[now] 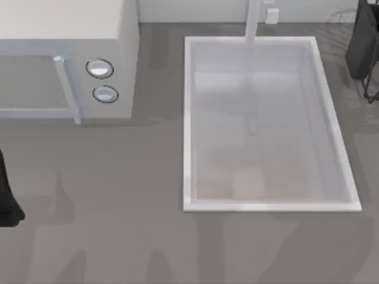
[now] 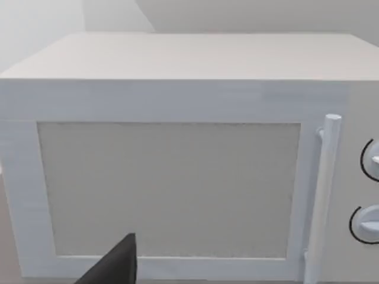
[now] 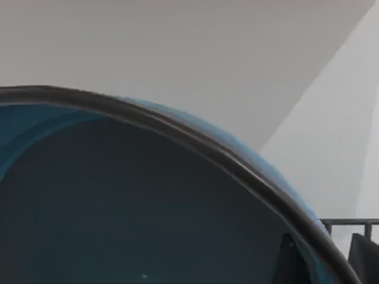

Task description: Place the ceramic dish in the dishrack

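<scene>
Carrying is the step we judge to be in hand: in the right wrist view the ceramic dish (image 3: 136, 213) sits right up against our right tool's camera, its dark rim arcing across, so we take it as held there, though we cannot tell how the tool's fingers stand on it. Just past the dish's rim, thin dark wires of the dishrack (image 3: 349, 223) appear, near the tool. From above, the dishrack (image 1: 370, 89) sits at the far right desk edge, beyond the white sink basin (image 1: 189, 118).

Our left arm (image 1: 7, 201) waits at the left desk edge, facing the microwave (image 2: 177, 177); one dark finger (image 2: 115, 266) shows, and we cannot tell whether that tool is spread.

Next we need to bring the dish over the wires, tilt it to fit between them, then let go.
</scene>
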